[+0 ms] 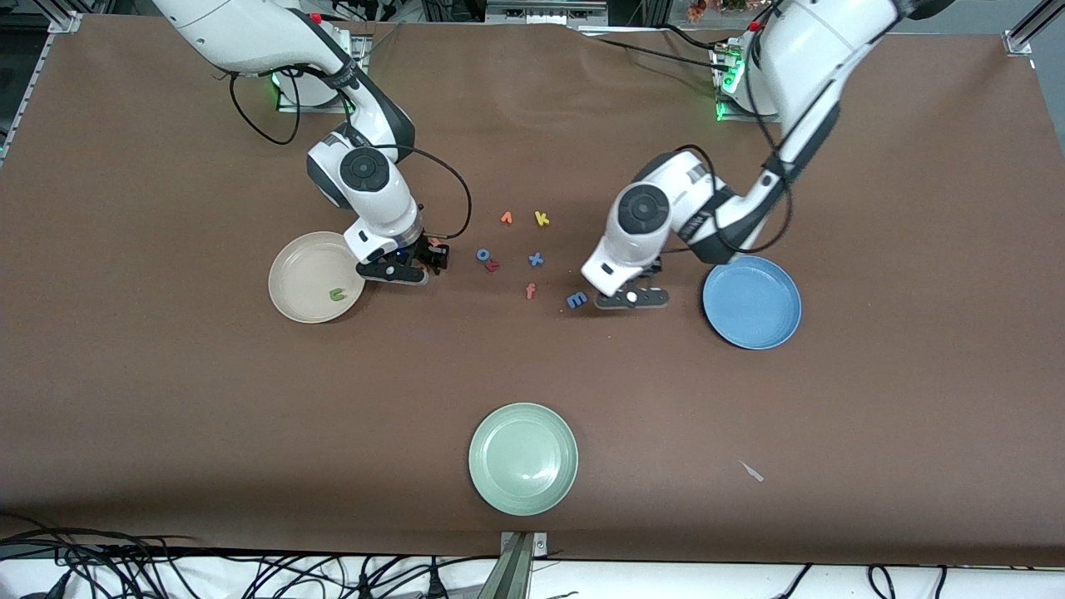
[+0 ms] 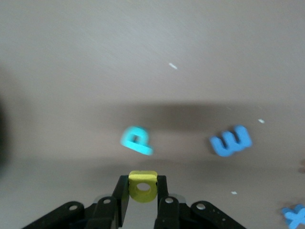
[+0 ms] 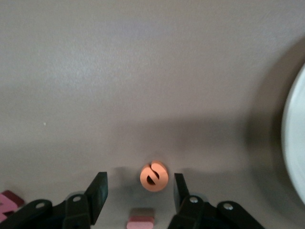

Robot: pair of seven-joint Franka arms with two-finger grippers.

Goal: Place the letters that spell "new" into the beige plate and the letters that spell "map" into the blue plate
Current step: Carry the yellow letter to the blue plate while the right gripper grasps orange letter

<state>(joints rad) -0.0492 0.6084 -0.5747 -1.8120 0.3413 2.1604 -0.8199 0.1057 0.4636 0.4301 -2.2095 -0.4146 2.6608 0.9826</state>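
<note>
Left gripper [image 2: 142, 191]: yellow a [image 2: 143, 186] was pinched above the table, near teal p [image 2: 137, 140] and blue m [image 2: 231, 141]. Right gripper [image 3: 140, 188]: fingers were spread around orange e [image 3: 153, 176], beside beige plate [image 1: 304, 268]; olive-green n [image 1: 336, 294] lay within.

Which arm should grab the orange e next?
The right arm. Its right gripper is open with the orange e lying between its fingers, beside the beige plate. The left gripper holds the yellow a.
</note>
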